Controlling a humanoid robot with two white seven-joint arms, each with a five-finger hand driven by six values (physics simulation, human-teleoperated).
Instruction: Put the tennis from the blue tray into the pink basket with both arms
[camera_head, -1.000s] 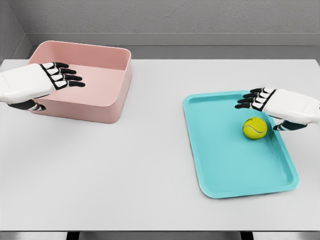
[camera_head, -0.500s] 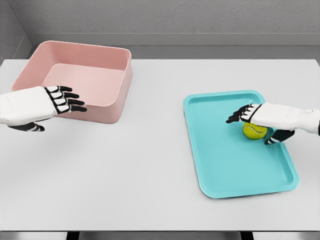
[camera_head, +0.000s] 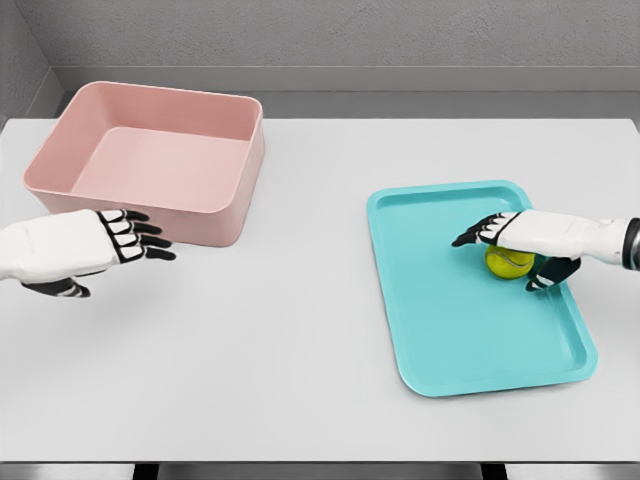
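**Ball under the right hand, basket far across on the left**

The worktop carries two containers set well apart: the pink basket at the far left, empty, and the blue tray on the right. Everything the coming move depends on lies along that left-to-right line, since the tennis ball sits in the upper right part of the tray, on the opposite side of the worktop from the basket.

The right hand is plainly the nearer one. It lies directly over the ball, palm down, with the fingers stretched flat toward the left and the thumb dropped beside the ball's right flank. The fingers are not curled round the ball, so I judge it covered but not yet gripped.

The left hand hangs over bare worktop just in front of the basket's near wall, fingers extended and holding nothing. It is close to the basket and well away from the ball, which suits it to receive the ball midway rather than fetch it.
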